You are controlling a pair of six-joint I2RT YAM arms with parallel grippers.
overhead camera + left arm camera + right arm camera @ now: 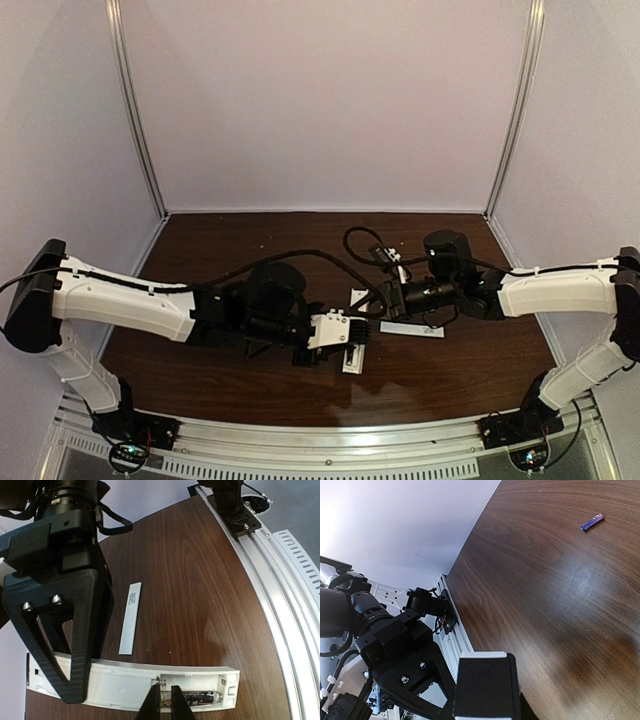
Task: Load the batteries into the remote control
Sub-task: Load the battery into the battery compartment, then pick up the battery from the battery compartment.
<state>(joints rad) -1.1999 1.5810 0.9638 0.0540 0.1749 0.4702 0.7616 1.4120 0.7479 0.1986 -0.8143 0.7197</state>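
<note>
The remote control (pixel 120 682) is a long white bar held back up above the table with its battery bay open; it also shows in the top view (pixel 353 358). The dark battery (pixel 202 698) lies in the bay's near slot. My left gripper (pixel 165 690) is slightly open at that battery's left end, its fingers nearly together. My right gripper (pixel 386 298) is shut on the remote's other end; one black finger (pixel 82 630) covers that end. In the right wrist view the remote's black end with white edges shows between the fingers. The bluish-purple battery (pixel 592 522) lies loose on the table.
A thin flat white strip (pixel 130 618) lies on the brown table just beyond the remote; it also shows in the top view (pixel 412 328). The metal base rail (pixel 280 595) runs along the near edge. Black cables (pixel 365 245) loop behind the grippers.
</note>
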